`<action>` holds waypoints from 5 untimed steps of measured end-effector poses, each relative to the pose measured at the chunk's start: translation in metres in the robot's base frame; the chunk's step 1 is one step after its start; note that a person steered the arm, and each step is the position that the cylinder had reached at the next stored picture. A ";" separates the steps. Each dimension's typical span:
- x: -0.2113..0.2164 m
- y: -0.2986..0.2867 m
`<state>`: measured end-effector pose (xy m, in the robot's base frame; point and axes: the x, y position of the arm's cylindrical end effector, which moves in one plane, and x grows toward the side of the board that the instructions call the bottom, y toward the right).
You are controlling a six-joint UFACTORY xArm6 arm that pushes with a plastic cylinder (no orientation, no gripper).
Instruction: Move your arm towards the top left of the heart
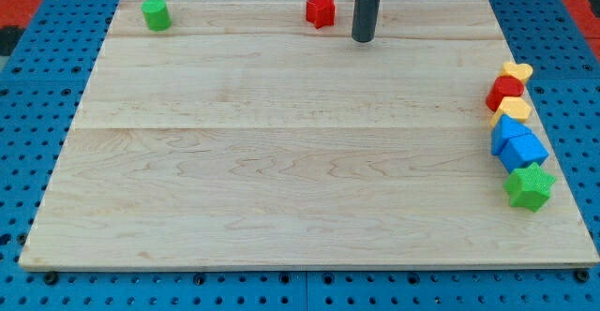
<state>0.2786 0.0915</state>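
Observation:
The yellow heart [517,70] lies at the view's right edge of the wooden board [281,161], at the top of a tight column of blocks. My tip [363,39] is near the view's top, right of the red star [321,9]. It stands well to the left of the heart and slightly above it, touching no block. Below the heart sit a red cylinder [504,92], a yellow block [514,111], two blue blocks [509,129] [525,151] and a green star [529,186].
A green cylinder [156,14] stands at the board's top left corner. A blue perforated surface [28,86] surrounds the board.

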 end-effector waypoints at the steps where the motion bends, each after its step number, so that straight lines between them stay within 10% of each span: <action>1: 0.003 0.003; 5: -0.007 0.110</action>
